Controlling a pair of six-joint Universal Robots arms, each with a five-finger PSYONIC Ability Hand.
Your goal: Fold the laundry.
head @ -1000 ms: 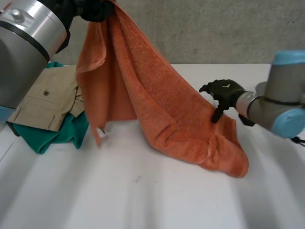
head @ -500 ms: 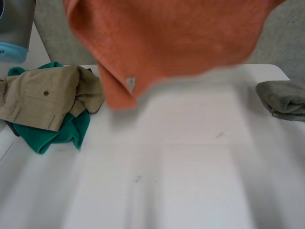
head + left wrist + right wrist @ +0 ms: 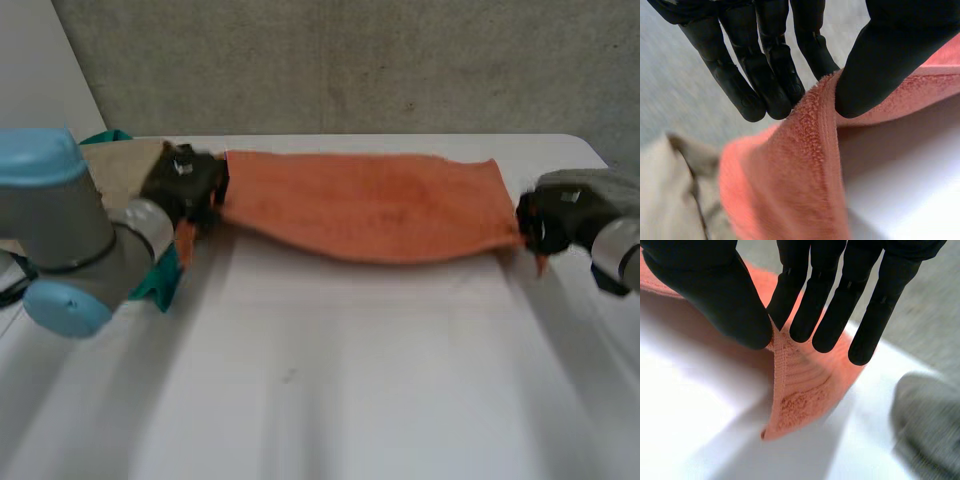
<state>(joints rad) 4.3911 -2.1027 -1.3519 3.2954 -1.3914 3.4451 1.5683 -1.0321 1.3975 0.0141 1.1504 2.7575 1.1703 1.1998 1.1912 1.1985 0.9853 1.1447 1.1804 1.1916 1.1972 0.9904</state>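
White table [image 3: 330, 380], lower frame: folding surface. Orange towel [image 3: 370, 205], upper centre, spans wide between the hands, probably to flatten it before folding. Left hand [image 3: 185, 185] pinches its left end between thumb and fingers; right hand [image 3: 545, 222] likewise clamps its right end.

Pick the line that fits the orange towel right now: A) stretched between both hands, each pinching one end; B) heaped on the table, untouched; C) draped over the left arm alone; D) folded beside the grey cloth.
A: the orange towel spans from the left hand to the right hand, and each wrist view shows a thumb and fingers pinching its edge.
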